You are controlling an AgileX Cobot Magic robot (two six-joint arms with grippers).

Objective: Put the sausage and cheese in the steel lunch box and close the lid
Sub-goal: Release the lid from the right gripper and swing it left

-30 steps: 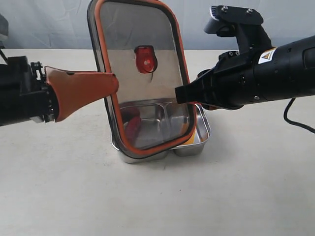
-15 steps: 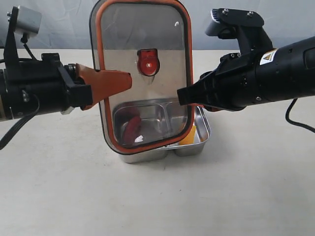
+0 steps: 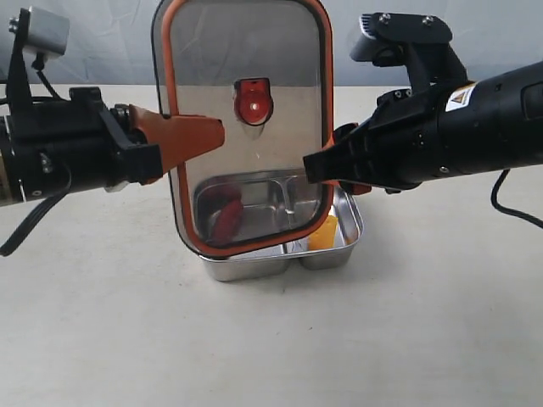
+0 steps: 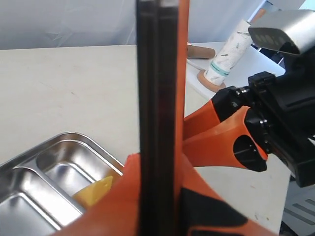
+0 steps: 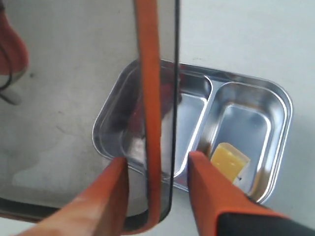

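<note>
At centre-left of exterior frame, my left gripper (image 3: 208, 136) clamped on left edge of lid (image 3: 271, 144), lid upright. My right gripper (image 3: 312, 165) straddles right edge, fingers (image 5: 211, 191) apart, clear of lid. Below, steel lunch box (image 3: 349, 237) on table (image 3: 424, 322): sausage (image 3: 225, 222) in left compartment, seen through lid; cheese (image 3: 322, 232) in right.

surface: pale table (image 3: 424, 339) | lying on it: steel lunch box (image 3: 327, 257) (two compartments), flat

The steel lunch box (image 3: 254, 270) sits behind the upright lid (image 3: 246, 59); cheese (image 3: 323, 231) in right compartment, sausage (image 3: 225, 222) seemingly left.
</note>
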